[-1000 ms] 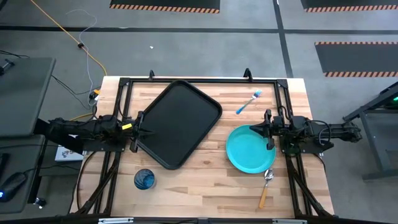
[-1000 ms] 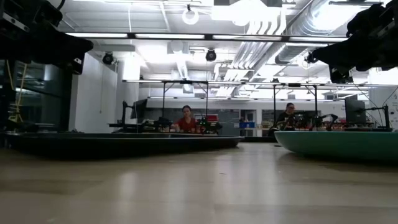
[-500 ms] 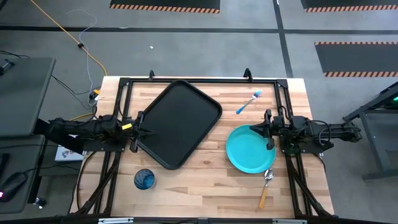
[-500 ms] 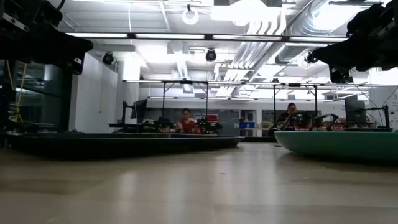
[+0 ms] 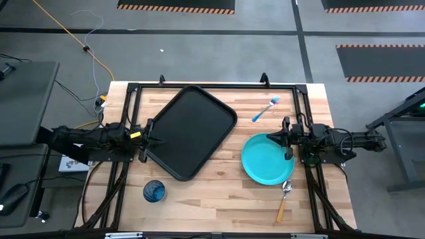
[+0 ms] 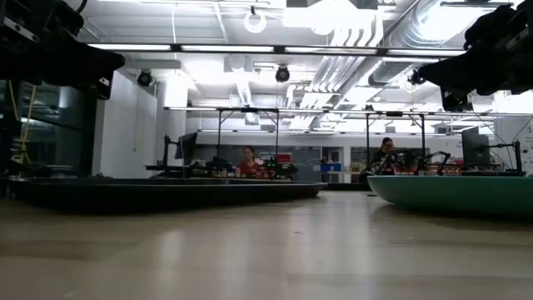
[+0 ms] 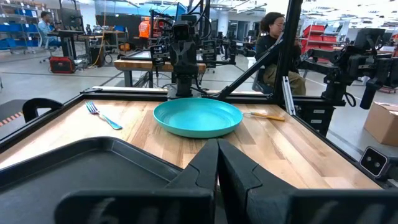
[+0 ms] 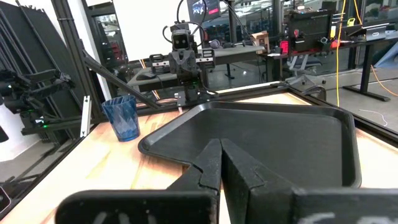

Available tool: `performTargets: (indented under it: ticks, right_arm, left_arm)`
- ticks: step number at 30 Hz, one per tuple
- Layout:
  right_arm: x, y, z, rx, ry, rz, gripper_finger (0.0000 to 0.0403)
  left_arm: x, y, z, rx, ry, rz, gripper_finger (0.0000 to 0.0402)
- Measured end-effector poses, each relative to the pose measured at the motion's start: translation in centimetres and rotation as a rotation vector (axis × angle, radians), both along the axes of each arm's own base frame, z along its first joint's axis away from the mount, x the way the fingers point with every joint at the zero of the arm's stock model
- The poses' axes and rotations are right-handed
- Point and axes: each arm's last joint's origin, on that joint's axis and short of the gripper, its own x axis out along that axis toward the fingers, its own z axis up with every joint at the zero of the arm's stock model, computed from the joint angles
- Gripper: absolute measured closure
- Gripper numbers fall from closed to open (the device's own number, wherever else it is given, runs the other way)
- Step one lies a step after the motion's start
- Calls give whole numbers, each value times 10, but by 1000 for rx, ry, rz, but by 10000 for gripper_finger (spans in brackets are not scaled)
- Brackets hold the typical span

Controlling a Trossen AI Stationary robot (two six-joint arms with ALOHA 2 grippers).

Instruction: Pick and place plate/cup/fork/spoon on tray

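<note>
Tableware lies scattered over a pale wooden table (image 5: 219,192) framed in black rails, none of it on the tray. Large black rectangular tray (image 5: 191,131) with rounded corners and raised rim sits turned at an angle on the left half of the table, bare. Left gripper (image 5: 147,139) rests at the tray's left edge, low over the rim; in the left wrist view its two dark fingers (image 7: 205,168) are pressed together, nothing between them, pointing across the tray (image 7: 81,162) toward the plate. Round flat turquoise plate (image 5: 267,159) lies on the right half of the table, well apart from the tray. Right gripper (image 5: 287,139) sits over the plate's right rim; the right wrist view shows its fingers (image 8: 214,162) also closed against each other and empty, aimed at the tray (image 8: 273,134). Small translucent dark-blue tumbler (image 5: 154,192) stands upright near the front left of the table, just off the tray's front corner; it shows beside the tray in the right wrist view (image 8: 124,118). Slim light-blue plastic fork (image 5: 264,109) with a whitish end lies at a slant toward the back right, between tray and table corner, beyond the plate. Spoon (image 5: 283,199) with silver bowl and orange-tan handle lies in front of the plate, bowl just beside the plate's rim, handle pointing to the front edge. People sit at benches in the room beyond.
</note>
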Motion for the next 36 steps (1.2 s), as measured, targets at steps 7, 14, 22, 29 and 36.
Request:
performTargets:
  ticks: [7,14,22,29,36]
  right_arm:
    - [0,0,0,0,0,0,403]
    - [0,0,0,0,1,0,403]
    - [0,0,0,0,0,0,403]
    - [0,0,0,0,0,0,403]
    - [0,0,0,0,1,0,403]
  left_arm:
    - [0,0,0,0,0,0,401]
    - [0,0,0,150,-9,1,401]
    - [0,0,0,175,-11,2,401]
    - [0,0,0,176,-11,2,401]
    - [0,0,0,175,-11,1,401]
